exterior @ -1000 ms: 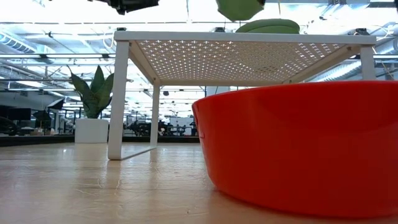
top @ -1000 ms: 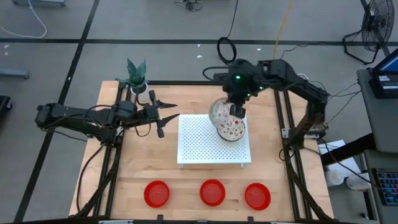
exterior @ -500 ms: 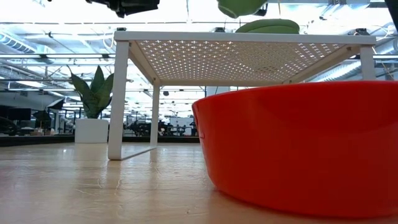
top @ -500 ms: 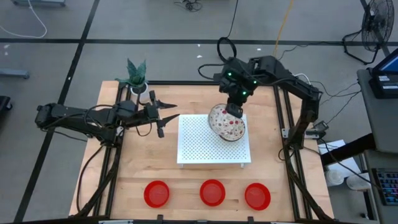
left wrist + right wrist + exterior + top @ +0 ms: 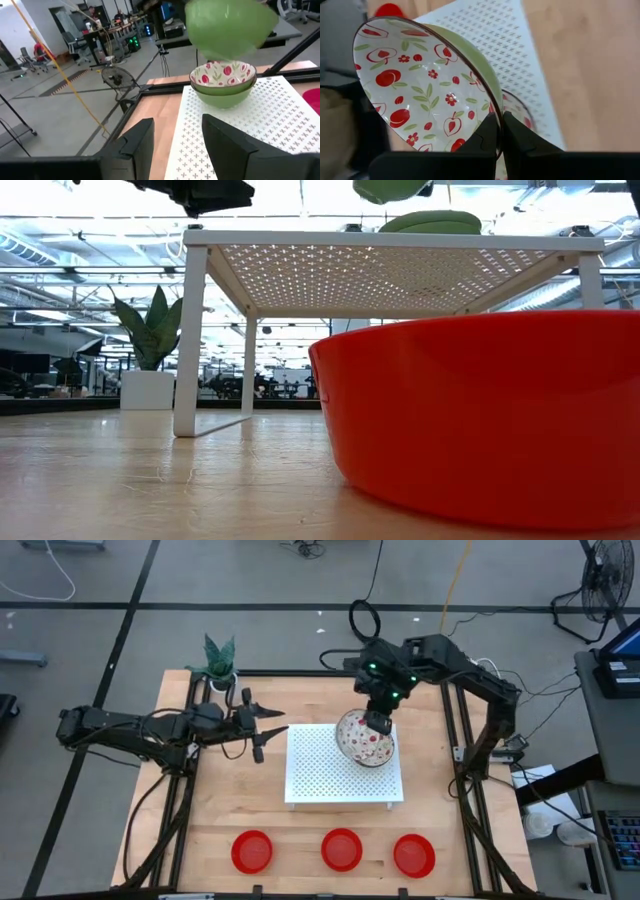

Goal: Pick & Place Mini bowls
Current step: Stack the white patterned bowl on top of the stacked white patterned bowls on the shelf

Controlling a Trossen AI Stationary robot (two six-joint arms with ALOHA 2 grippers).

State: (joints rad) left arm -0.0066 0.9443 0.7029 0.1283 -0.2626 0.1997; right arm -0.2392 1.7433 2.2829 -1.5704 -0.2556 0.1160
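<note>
One patterned bowl [image 5: 425, 90], white inside with red fruit and green outside, lifted and tilted above the far right part of the white perforated board [image 5: 330, 780], rim clamped in the right hand [image 5: 499, 131]. Directly beneath, a stack of patterned bowls [image 5: 223, 85] on the board; number in the stack unclear. Three plain red bowls [image 5: 341, 850] in a row along the near worktop [image 5: 220, 810] edge. Left hand [image 5: 262, 726] empty, fingers apart, hovering left of the board. One potted plant [image 5: 220, 662] at the far left corner.
</note>
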